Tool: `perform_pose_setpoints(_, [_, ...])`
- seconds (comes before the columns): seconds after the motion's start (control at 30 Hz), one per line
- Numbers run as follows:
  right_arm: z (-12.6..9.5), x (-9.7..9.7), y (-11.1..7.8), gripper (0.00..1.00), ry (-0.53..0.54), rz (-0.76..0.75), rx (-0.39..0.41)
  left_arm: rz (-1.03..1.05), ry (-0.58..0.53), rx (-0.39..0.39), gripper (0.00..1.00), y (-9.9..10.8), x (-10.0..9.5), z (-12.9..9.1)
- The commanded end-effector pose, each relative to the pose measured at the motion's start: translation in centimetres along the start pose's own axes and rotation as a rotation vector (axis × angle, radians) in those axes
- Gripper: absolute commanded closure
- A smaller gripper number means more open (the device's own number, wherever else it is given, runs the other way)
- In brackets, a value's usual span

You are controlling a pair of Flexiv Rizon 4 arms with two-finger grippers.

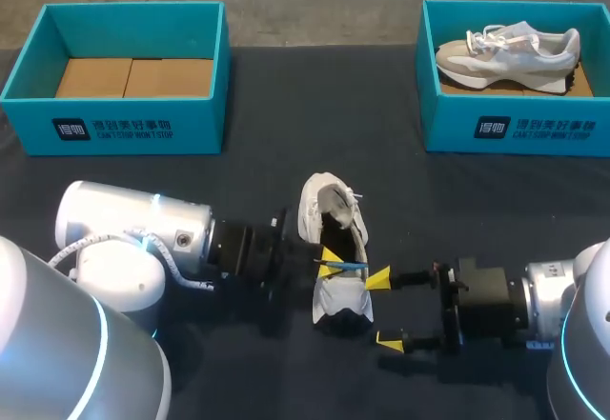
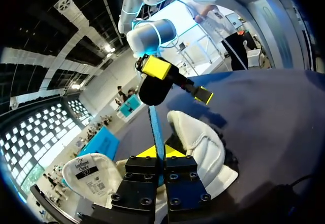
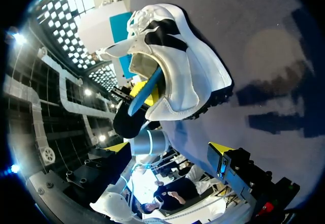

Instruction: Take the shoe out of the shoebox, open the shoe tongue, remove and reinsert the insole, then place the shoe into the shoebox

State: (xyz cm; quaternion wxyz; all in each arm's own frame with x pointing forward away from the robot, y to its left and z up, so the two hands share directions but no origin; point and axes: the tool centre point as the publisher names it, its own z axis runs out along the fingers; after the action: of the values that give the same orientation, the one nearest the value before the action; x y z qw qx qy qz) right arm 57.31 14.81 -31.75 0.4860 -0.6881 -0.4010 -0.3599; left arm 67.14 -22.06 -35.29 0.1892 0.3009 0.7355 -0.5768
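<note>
A white shoe (image 1: 335,239) lies on the dark table between my two arms, its opening facing up. My left gripper (image 1: 333,261) is at the shoe's opening, shut on the edge of a thin blue insole (image 1: 346,266) that sticks out of the shoe. In the left wrist view the insole (image 2: 156,127) stands on edge between the closed yellow tips of my left gripper (image 2: 158,153), with the shoe (image 2: 200,145) just ahead. My right gripper (image 1: 384,310) stands open beside the shoe's heel, holding nothing. In the right wrist view the shoe (image 3: 183,66) and insole (image 3: 148,93) lie ahead of my right gripper (image 3: 170,150).
A teal shoebox (image 1: 114,120) with a bare cardboard bottom stands at the back left. A second teal shoebox (image 1: 515,130) at the back right holds a grey and white shoe (image 1: 510,50). Dark tablecloth lies between the boxes and the arms.
</note>
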Motion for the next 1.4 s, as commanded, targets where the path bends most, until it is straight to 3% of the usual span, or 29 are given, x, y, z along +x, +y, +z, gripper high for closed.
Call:
perform_pose_setpoints(0.03, [0.0,0.0,-0.1,0.0,-0.001,0.0,-0.002,0.01,-0.004,-0.026,1.0,0.6,-0.4,0.5])
perform_pose_setpoints(0.27, [0.0,0.0,-0.1,0.0,-0.001,0.0,-0.002,0.012,0.001,-0.058,1.0,1.6,-0.8,0.8])
perform_pose_setpoints(0.57, [0.0,0.0,-0.1,0.0,-0.001,0.0,-0.002,-0.004,0.0,-0.037,1.0,0.9,-0.6,0.2])
perform_pose_setpoints(0.6, [0.0,0.0,-0.1,0.0,-0.001,0.0,-0.002,-0.003,0.001,-0.037,0.77,0.7,-0.5,0.1])
perform_pose_setpoints(0.63, [0.0,0.0,-0.1,0.0,-0.001,0.0,-0.002,-0.006,0.0,-0.029,0.66,0.6,-0.5,0.0])
perform_pose_setpoints(0.67, [0.0,0.0,-0.1,0.0,-0.001,0.0,-0.002,-0.01,-0.001,-0.024,0.6,0.4,-0.4,-0.1])
perform_pose_setpoints(0.73, [0.0,0.0,-0.1,0.0,-0.001,0.0,-0.002,-0.015,-0.002,-0.015,0.59,0.1,-0.3,-0.4])
perform_pose_setpoints(0.93, [0.0,0.0,-0.1,0.0,-0.001,0.0,-0.002,-0.011,-0.01,0.014,0.76,-1.2,-0.4,-1.2])
perform_pose_setpoints(1.03, [0.0,0.0,-0.1,0.0,-0.001,0.0,-0.002,-0.015,-0.011,0.027,0.89,-1.5,-0.3,-1.3])
perform_pose_setpoints(1.07, [0.0,0.0,-0.1,0.0,-0.001,0.0,-0.002,-0.015,-0.008,0.029,1.0,-1.5,-0.3,-1.4])
perform_pose_setpoints(1.4, [0.0,0.0,-0.1,0.0,-0.001,0.0,-0.002,0.004,0.04,0.033,1.0,-0.4,-0.1,-0.6])
